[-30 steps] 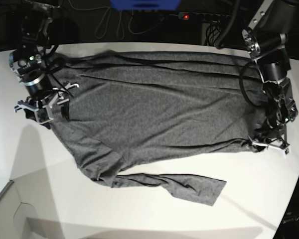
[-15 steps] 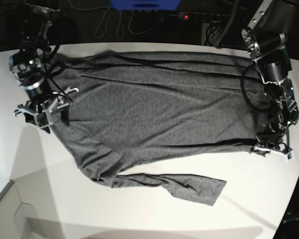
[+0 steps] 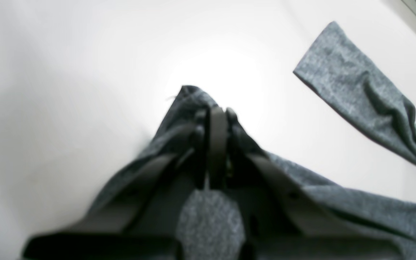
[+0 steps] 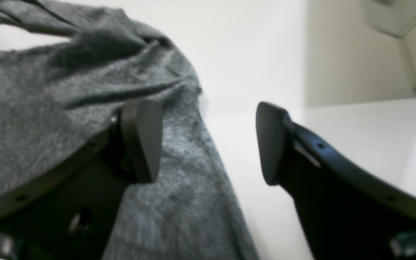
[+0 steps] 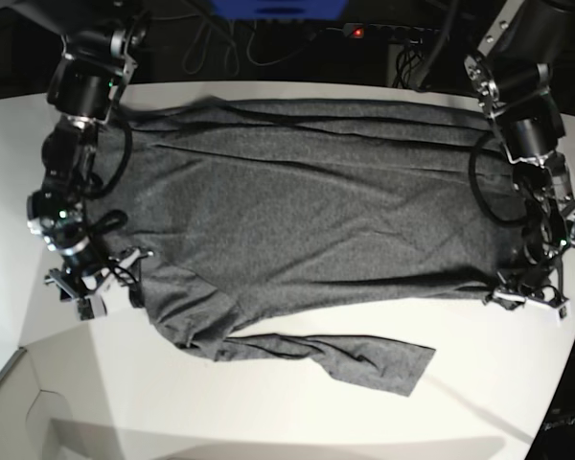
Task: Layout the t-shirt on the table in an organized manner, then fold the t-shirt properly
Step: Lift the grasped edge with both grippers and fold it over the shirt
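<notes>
The t-shirt lies spread flat on the white table, its big grey body stretched from one arm of the robot to the other. One long sleeve lies across the near side of the table, below the body, and its cuff end points toward the left gripper's side. The cloth has soft folds along the far edge and a bunched spot where the sleeve joins the body.

The left gripper sits at the near corner of the shirt on the right side of the base view. In the left wrist view, the left gripper has its two fingers pressed tight together with a pinch of grey cloth caught between them. The cloth rises in a little peak around the fingers, and the sleeve lies off to one side of the gripper, apart from it, on the bare table.

The right gripper is at the other end of the shirt, on the left side of the base view, near the shoulder. In the right wrist view, the right gripper has its fingers wide apart. One finger is over the grey cloth and the other finger is over the white table, with the shirt's edge running between them. I cannot tell if the fingers touch the cloth.
</notes>
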